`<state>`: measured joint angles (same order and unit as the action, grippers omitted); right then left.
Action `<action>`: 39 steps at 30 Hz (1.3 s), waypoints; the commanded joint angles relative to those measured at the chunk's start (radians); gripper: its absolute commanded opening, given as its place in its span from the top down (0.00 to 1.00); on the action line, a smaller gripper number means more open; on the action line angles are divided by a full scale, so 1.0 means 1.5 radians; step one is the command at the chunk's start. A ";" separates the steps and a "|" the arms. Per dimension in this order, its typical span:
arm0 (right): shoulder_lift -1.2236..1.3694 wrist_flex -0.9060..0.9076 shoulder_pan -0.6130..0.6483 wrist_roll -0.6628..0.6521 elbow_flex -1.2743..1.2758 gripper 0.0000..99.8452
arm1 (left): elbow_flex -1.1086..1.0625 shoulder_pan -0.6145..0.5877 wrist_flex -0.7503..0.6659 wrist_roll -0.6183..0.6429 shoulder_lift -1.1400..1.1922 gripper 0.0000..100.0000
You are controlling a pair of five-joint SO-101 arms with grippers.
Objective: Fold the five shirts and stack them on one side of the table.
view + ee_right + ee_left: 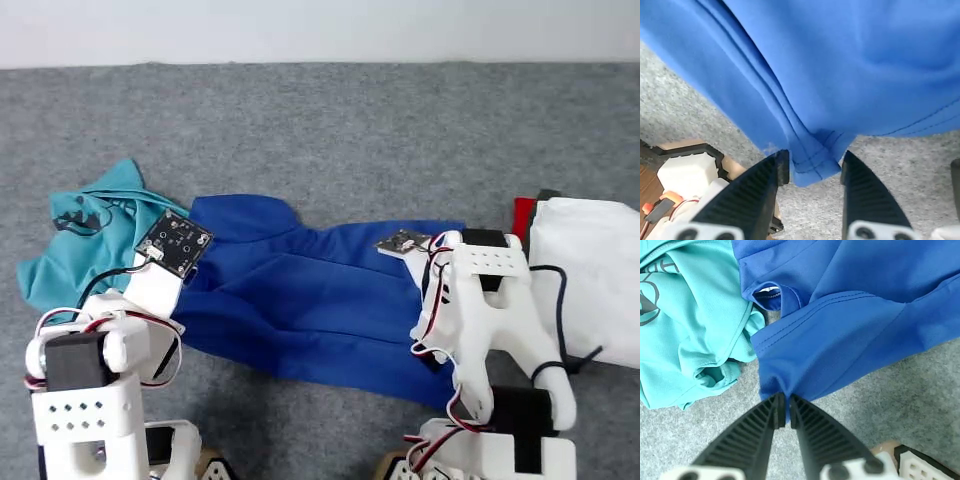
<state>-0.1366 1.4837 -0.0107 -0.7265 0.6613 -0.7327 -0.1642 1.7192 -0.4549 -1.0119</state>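
A blue shirt [310, 300] lies spread across the middle of the grey table, wrinkled and partly folded over. At its left edge, my left gripper [783, 402] is shut on a pinch of the blue shirt's [850, 315] hem, close to its collar. My right gripper [812, 162] is open at the shirt's right lower corner, with the corner of the blue cloth [840, 60] lying between its fingers [765, 185]. A crumpled teal shirt [85, 240] lies at the far left, touching the blue one; it also appears beside the collar [690, 330].
A white shirt [590, 270] lies at the right edge, with a red cloth [523, 213] peeking out behind it. Bare grey table [350, 130] stretches across the far half. Both arm bases [80, 400] stand at the near edge.
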 commanded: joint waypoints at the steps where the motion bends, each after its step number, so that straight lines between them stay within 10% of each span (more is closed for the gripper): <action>1: 0.001 -0.003 -0.006 0.001 0.008 0.88 | 0.002 0.000 -0.021 0.006 -0.004 0.99; 28: -0.244 0.206 -0.011 -0.121 -0.251 0.99 | 0.110 -0.004 -0.001 0.050 -0.008 0.98; 39: -0.260 0.205 -0.043 -0.135 -0.249 0.99 | 0.211 -0.006 0.024 0.105 -0.008 0.82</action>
<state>-0.4987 1.7522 -0.0368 -0.8999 0.3299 -0.4780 -0.1657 1.7315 -0.3092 -1.0119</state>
